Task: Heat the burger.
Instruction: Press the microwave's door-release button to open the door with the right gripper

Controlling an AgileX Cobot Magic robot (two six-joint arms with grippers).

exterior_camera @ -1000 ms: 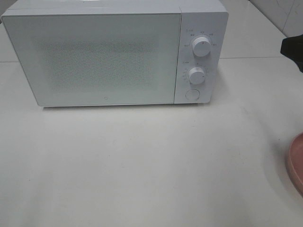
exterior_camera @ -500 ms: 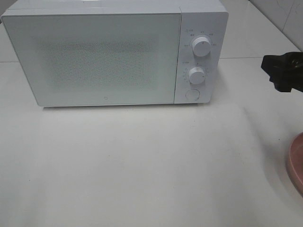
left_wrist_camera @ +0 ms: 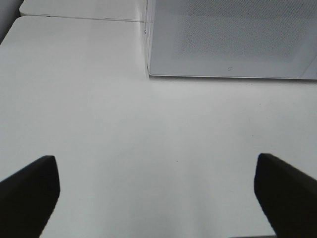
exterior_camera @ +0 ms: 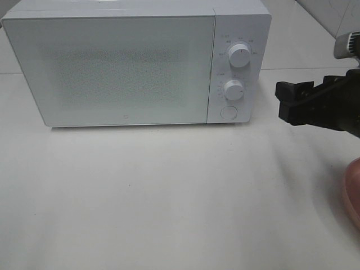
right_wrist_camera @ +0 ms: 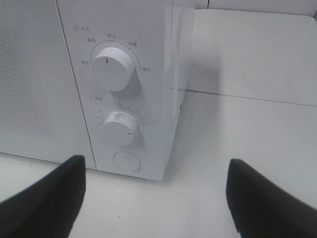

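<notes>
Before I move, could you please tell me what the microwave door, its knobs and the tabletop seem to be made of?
Microwave door: probably white-tinted glass or glossy plastic, given the fine dotted screen.
Knobs: smooth white plastic, by their even matte look.
Tabletop: white, faintly glossy laminate or stone; soft reflections show.

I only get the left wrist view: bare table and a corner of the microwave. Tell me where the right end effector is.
Observer: The right end effector hangs open to the right of the microwave, level with its control panel and clear of it.
Operator: Now find me the burger.
Observer: No view shows the burger. Only the edge of a pink plate peeks in at the right border of the exterior high view, below the right arm, and what is on it is cut off.
</notes>
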